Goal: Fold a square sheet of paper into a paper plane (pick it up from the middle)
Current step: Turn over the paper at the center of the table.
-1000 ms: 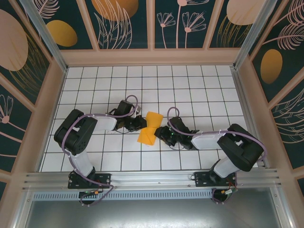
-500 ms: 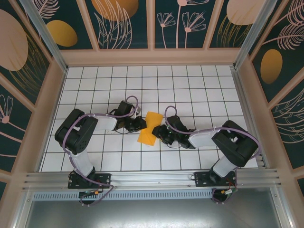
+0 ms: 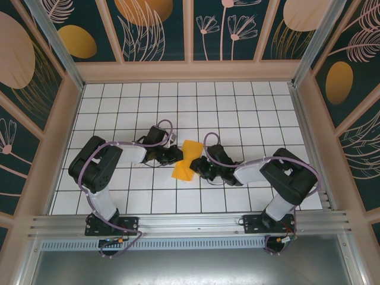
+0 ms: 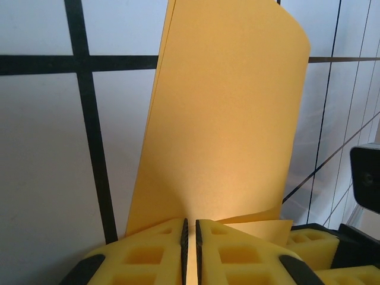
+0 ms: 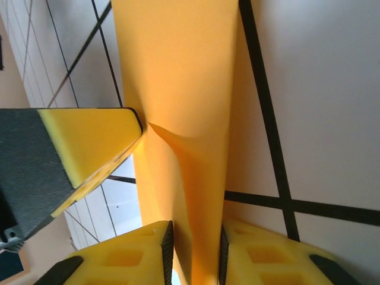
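Note:
The square sheet of paper (image 3: pixel 183 171) is orange-yellow, folded over and pinched at its waist, so it looks like a bow-tie from above. My left gripper (image 3: pixel 178 155) holds that waist from the left. In the left wrist view the left gripper (image 4: pixel 190 237) is slightly open over the sheet (image 4: pixel 225 119), which lies in front of it. My right gripper (image 3: pixel 200 163) comes in from the right. In the right wrist view the right gripper (image 5: pixel 193 249) has the bulging fold of the sheet (image 5: pixel 178 77) between its pads, touching both. The paper plane is still being folded.
The white grid-tiled table (image 3: pixel 249 113) is ringed by a wooden rim and dark leaf-pattern panels (image 3: pixel 154 29). A finger of the left gripper (image 5: pixel 89 142) sits close beside the right one. Both arms meet at the table's middle.
The right gripper's jaws have narrowed onto the fold of paper, and the right arm's elbow has drifted slightly left. The left gripper and the paper have stayed put.

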Available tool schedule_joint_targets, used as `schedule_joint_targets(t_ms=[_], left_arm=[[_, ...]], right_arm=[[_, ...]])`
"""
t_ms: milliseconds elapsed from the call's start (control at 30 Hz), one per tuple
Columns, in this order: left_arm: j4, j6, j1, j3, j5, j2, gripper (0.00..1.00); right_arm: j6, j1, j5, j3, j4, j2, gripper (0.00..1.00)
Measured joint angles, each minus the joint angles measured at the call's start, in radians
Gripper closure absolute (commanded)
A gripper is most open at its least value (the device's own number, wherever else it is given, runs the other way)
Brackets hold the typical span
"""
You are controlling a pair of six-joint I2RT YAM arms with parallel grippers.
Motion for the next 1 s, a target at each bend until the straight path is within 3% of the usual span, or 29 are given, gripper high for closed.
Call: schedule_joint_targets(t_ms=[167, 300, 533, 767, 1000], left_arm=[[0.0, -0.008, 0.0, -0.001, -0.026, -0.024, 0.82], [-0.002, -0.015, 0.0, -0.009, -0.077, -0.124, 0.8], [-0.045, -0.018, 0.0, -0.012, -0.254, -0.345, 0.78], [-0.116, -0.019, 0.0, -0.05, -0.509, -0.542, 0.74], [-0.124, -0.027, 0.0, -0.141, -0.706, -0.708, 0.62]], right_arm=[[-0.027, 0.0, -0.006, 0.018, 0.003, 0.009, 0.9], [-0.071, 0.0, -0.003, 0.05, -0.041, -0.002, 0.94], [-0.214, -0.001, 0.1, 0.2, -0.365, -0.125, 0.95], [-0.35, 0.0, 0.391, 0.511, -0.879, -0.201, 0.96], [-0.343, 0.046, 0.771, 0.859, -1.438, -0.079, 0.97]])
